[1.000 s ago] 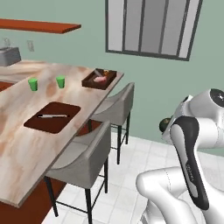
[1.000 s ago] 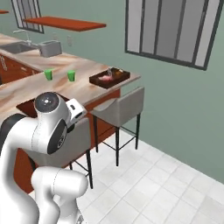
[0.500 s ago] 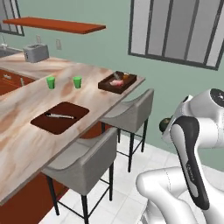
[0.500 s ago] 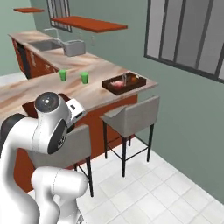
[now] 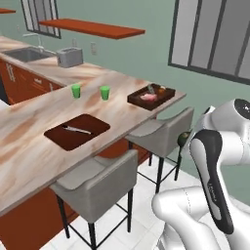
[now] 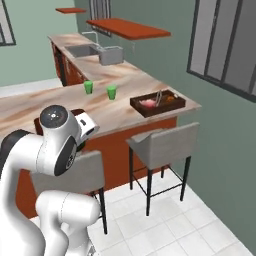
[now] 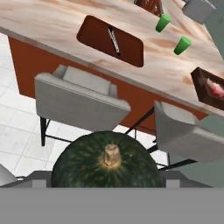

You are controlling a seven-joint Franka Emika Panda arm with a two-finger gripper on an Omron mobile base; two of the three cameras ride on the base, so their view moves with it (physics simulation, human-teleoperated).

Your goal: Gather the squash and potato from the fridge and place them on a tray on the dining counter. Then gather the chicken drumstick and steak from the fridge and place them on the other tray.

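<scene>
Right now my claw (image 7: 107, 180) is clenched wide around the round dark green squash (image 7: 87, 164), its tan stem stub facing the hand camera and its ribbed skin bulging between my two finger tips. From the left base view the squash (image 5: 183, 139) shows as a dark lump tucked against my white arm, off the open end of the beige-tan marbled dining surface (image 5: 29, 132) and lower than its top. On that surface lies one shallow dark reddish-brown tray (image 5: 63, 139), near its front edge, with a thin silvery utensil (image 5: 76, 130) lying across it. The second reddish-brown tray (image 5: 141, 103) sits at the far corner of the surface, and a flat salmon-pink steak (image 5: 147, 97) lies inside it. Two small green cups (image 5: 75, 91) stand on the surface between the two trays, toward its back edge. Two grey padded stools (image 5: 95, 183) are drawn up against the front of the surface, one below each tray. I hang above the white tiled floor (image 7: 17, 131) in front of those stools.
</scene>
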